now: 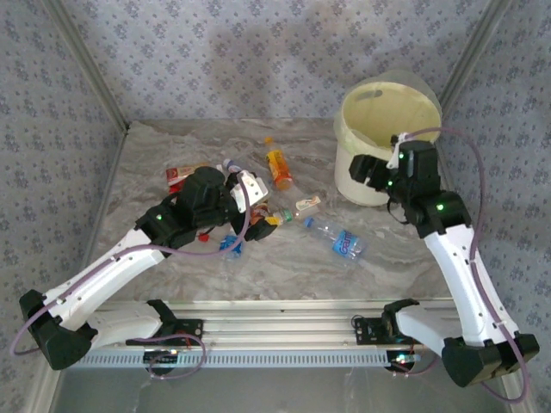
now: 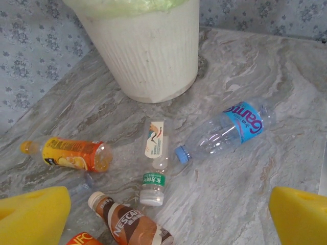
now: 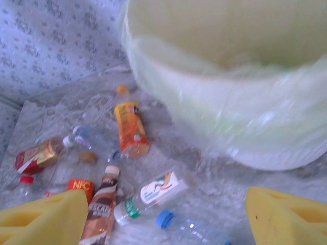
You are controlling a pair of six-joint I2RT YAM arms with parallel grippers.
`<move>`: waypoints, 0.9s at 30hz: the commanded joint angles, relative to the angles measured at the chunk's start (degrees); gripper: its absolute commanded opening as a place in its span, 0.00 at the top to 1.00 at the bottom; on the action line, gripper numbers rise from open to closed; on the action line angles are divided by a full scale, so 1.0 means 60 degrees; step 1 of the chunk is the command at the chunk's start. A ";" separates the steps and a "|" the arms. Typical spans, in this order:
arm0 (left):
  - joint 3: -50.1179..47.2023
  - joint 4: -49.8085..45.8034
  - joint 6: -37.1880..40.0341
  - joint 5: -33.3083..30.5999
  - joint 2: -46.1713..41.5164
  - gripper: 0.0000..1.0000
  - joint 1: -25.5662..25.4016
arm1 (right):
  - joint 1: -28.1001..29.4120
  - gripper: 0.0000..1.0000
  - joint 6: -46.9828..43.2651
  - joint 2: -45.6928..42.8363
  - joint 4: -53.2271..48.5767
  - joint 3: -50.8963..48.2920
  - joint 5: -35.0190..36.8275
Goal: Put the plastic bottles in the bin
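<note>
Several plastic bottles (image 1: 344, 243) lie scattered on the table left of the bin (image 1: 366, 185). From the left wrist, we see the left gripper (image 2: 166, 217) wide and empty above them. The clear blue-labelled bottle (image 2: 230, 130) looks light, slick and crushable, so we'd grip mid-body. In the blurry right wrist view, the right gripper (image 3: 163, 217) seems spread empty by the bin.

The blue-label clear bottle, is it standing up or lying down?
Lying down: the blue-label clear bottle rests on its side on the marbled table, blue cap on.

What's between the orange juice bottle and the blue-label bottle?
The white-label bottle lies between the orange juice bottle and the blue-label bottle, clear in the left wrist view.
</note>
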 commanded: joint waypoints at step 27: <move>0.0300 -0.0034 0.0008 -0.0067 0.0266 0.00 -0.0315 | 0.2649 0.00 0.5327 0.4406 0.3709 -0.2234 0.2088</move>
